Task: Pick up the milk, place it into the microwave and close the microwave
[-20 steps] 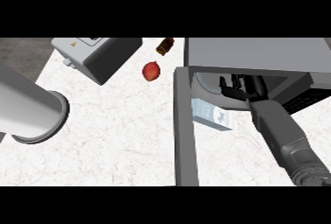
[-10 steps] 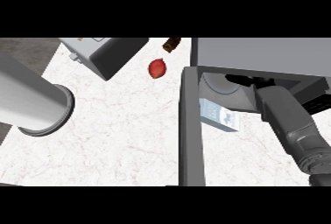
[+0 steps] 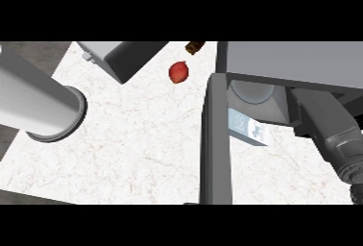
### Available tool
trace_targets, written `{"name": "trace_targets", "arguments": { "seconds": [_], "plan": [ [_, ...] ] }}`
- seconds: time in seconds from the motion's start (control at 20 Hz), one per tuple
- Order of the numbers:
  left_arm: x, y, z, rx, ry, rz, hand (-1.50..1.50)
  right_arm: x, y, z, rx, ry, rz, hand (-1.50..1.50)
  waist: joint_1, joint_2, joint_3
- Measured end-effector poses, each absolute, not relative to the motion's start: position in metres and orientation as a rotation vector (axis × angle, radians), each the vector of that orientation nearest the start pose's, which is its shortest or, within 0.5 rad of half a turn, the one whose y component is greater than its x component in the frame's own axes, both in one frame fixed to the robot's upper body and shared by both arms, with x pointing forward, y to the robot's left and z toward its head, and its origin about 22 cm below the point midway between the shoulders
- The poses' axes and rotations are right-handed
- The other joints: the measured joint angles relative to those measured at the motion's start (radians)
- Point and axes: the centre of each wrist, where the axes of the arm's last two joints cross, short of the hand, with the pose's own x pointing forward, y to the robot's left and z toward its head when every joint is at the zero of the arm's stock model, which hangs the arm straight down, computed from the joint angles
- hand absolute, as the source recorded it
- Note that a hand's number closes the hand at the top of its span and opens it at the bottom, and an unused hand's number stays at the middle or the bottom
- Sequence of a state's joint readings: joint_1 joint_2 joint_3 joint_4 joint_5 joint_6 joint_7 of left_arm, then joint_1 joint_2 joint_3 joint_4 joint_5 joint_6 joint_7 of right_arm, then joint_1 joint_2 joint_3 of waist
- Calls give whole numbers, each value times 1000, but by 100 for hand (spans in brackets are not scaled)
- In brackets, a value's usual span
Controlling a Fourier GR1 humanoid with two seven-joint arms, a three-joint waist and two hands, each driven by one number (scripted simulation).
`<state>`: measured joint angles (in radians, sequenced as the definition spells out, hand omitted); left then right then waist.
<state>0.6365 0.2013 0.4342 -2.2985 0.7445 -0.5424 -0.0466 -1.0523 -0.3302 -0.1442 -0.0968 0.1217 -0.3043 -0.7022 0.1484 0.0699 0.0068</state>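
Observation:
The milk (image 3: 248, 126) is a small white and pale blue carton. It lies at the left side of the microwave's mouth, right beside the open door (image 3: 217, 144), which stands out towards me as a dark grey slab. The microwave (image 3: 291, 60) fills the upper right. My right forearm (image 3: 322, 125) comes up from the lower right and passes just right of the carton; its hand is hidden under the microwave's top. A thick grey cylinder stands on the counter at the left, and my left arm is out of view.
A grey box-like appliance (image 3: 124, 57) stands at the back. Next to it lie a red food item (image 3: 179, 72) and a brown one (image 3: 194, 46). The white marble counter (image 3: 135, 149) ends at the left and along the lower left.
My right arm has pushed further into the microwave, and its open hand has slipped out of sight under the top. The grey cylinder at the left has not moved. The milk has stayed put.

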Motion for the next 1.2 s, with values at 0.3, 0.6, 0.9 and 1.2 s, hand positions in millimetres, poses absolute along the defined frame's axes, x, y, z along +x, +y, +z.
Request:
{"name": "trace_targets", "arguments": {
  "seconds": [0.3, 0.6, 0.9, 1.2],
  "plan": [
    [73, 351, 119, -244, -1969, -31, -150, 436, -284, 45, -592, -1829, 278, 150, 15, 12, 5],
    [76, 353, 122, -259, -1972, -45, -150, 434, -293, 47, -625, -1824, 248, 150, 32, 19, 9],
    [80, 356, 124, -253, -1971, -62, -150, 433, -300, 48, -646, -1819, 228, 150, 45, 26, 11],
    [82, 358, 128, -229, -1965, -92, -150, 433, -304, 50, -656, -1822, 207, 150, 54, 30, 13]
  ]
}}
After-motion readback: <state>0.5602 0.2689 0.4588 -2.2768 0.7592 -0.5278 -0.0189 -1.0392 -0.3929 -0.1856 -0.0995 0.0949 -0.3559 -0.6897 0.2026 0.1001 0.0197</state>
